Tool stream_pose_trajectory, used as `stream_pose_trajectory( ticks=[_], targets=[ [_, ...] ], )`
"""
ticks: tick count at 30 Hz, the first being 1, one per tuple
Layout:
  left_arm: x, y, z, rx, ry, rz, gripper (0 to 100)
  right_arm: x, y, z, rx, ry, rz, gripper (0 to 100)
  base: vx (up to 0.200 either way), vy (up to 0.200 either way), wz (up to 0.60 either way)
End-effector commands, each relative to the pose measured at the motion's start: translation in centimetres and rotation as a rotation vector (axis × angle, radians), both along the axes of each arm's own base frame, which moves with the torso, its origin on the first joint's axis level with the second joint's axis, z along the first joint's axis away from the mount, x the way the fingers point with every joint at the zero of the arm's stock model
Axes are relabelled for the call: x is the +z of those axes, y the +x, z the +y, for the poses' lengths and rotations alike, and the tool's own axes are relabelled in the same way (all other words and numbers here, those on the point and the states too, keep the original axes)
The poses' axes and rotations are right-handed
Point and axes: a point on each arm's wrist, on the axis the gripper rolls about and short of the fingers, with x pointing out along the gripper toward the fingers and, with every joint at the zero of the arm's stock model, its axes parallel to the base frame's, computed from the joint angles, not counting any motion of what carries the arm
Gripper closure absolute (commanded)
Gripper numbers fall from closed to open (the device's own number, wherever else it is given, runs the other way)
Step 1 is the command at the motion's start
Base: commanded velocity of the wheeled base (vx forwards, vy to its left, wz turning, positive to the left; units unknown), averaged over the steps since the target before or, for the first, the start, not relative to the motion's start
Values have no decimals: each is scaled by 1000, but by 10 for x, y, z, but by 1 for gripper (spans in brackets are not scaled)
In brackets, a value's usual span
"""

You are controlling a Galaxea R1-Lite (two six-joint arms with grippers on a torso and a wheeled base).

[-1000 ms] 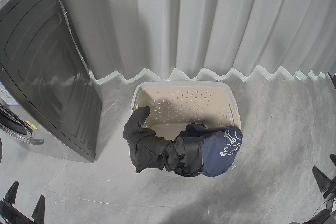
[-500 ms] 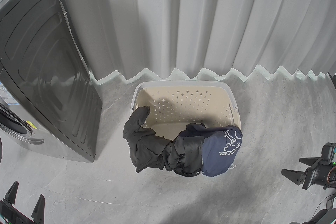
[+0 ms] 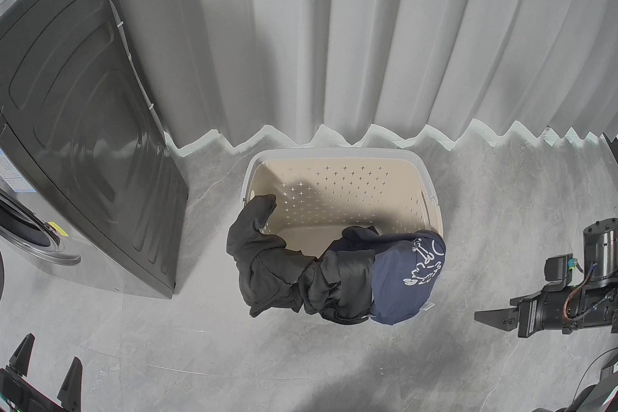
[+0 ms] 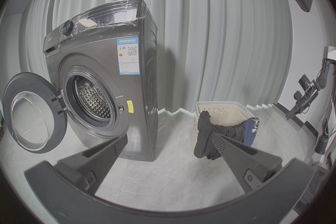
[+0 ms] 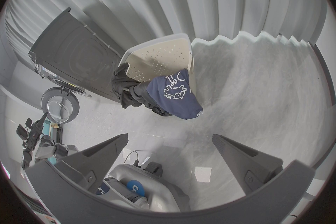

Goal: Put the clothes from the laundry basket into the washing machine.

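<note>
The beige laundry basket point(image 3: 341, 157) stands on the floor in the middle of the head view. A black garment point(image 3: 273, 268) and a navy garment with a white print point(image 3: 405, 278) hang over its near rim. The grey washing machine point(image 3: 77, 130) stands to the left. In the left wrist view its round door point(image 4: 33, 112) is swung open and the drum point(image 4: 92, 100) shows. My left gripper point(image 3: 46, 363) sits low at the near left, open and holding nothing. My right gripper point(image 3: 489, 317) hangs right of the basket, pointing toward it, with its fingers point(image 5: 105, 151) spread and nothing between them.
A white pleated curtain point(image 3: 360, 27) closes off the back, close behind the basket. Bare grey floor point(image 3: 193, 342) lies between the basket, the machine and me. The machine's side panel is about a quarter of the basket's width from the basket's left rim.
My right arm has come down and in from the right edge and swung left, so its gripper now points at the basket's right side. The left gripper, basket and clothes have not moved.
</note>
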Motion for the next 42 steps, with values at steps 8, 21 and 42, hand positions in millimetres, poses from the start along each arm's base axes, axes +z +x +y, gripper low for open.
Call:
stream_pose_trajectory(
  ticks=[8,21,42],
  targets=[
    [-5,0,0,2,1,2,0,-30,56,22,11,-22,73,0,0,0,0],
    [-5,0,0,2,1,2,0,-59,102,59,-16,3,90,0,0,0,0],
    [-5,0,0,2,-1,2,0,-79,152,79,-109,10,74,0,0,0,0]
  ],
)
